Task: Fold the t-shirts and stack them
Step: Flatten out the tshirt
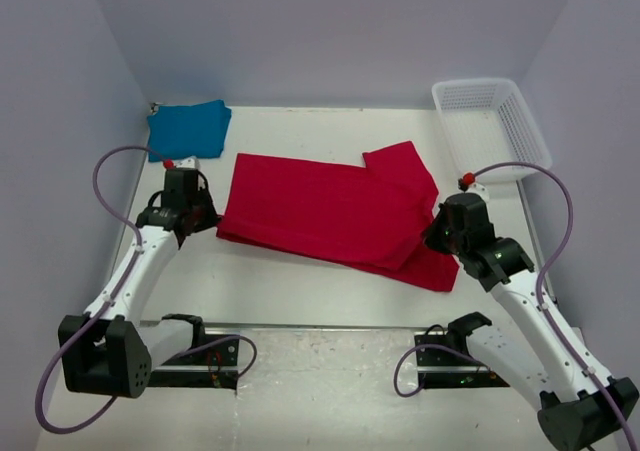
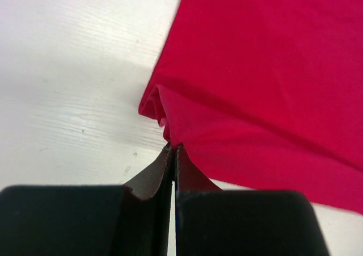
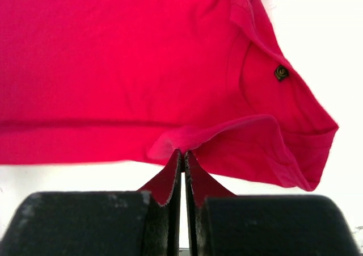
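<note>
The red t-shirt [image 1: 320, 211] lies folded lengthwise across the middle of the table, one sleeve sticking up at the back right. My left gripper [image 1: 212, 219] is shut on its left edge; in the left wrist view the fingertips [image 2: 168, 154] pinch a bunched corner of the red t-shirt [image 2: 255, 85]. My right gripper [image 1: 437, 233] is shut on the right end, where the right wrist view has a lifted hem of the red t-shirt [image 3: 142, 68] caught between the pads [image 3: 177, 160]. The teal-blue t-shirt [image 1: 188, 127] sits folded at the back left corner.
A white mesh basket [image 1: 490, 126] stands at the back right, close to the red sleeve. Purple walls close in the table on the left, back and right. Both arm bases and a rail run along the near edge.
</note>
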Motion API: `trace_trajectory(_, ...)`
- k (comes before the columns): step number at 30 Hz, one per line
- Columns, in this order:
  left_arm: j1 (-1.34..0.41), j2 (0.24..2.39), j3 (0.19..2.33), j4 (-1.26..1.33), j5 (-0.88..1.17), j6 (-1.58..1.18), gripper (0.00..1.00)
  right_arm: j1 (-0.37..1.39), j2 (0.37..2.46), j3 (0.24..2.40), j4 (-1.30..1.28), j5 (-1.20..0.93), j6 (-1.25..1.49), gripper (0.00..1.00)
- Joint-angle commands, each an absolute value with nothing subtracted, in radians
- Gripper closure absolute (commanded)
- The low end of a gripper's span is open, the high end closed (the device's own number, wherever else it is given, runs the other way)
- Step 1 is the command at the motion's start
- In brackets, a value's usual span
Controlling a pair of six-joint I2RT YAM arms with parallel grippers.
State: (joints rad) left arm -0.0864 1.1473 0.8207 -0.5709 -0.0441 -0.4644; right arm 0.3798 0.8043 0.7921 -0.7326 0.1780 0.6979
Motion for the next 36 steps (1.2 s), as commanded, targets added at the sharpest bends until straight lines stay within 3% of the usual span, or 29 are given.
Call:
trace_trajectory(1, -0.086, 1.040, 0.860, -0.575, -0.132, -0.466, 1.00, 0.384, 0.788, 0.825, -0.675, 0.227, 0.652, 1.00)
trace_trajectory(10, -0.086, 1.020, 1.105, -0.259, 0.133, -0.370, 1.00, 0.385, 1.031, 1.150, -0.400, 0.256, 0.329, 1.00)
trace_trajectory(16, -0.086, 1.011, 1.403, -0.353, 0.178, -0.318, 1.00, 0.436, 1.075, 1.619, -0.570, 0.218, 0.229, 1.00)
trace_trajectory(20, -0.086, 0.919, 1.491, -0.361, 0.167, -0.292, 1.00, 0.486, 1.045, 1.862, -0.675, 0.169, 0.178, 1.00)
trace_trajectory(26, -0.086, 0.850, 1.560, -0.285, 0.101, -0.255, 1.00, 0.518, 1.005, 2.019, -0.703, 0.036, 0.150, 1.00)
trace_trajectory(31, -0.086, 0.960, 1.647, -0.230, 0.043, -0.230, 1.00, 0.518, 1.086, 2.161, -0.681, 0.023, 0.107, 1.00)
trace_trajectory(36, -0.084, 1.132, 1.678, -0.085, -0.052, -0.201, 1.00, 0.517, 1.326, 2.299, -0.606, 0.099, -0.014, 1.00)
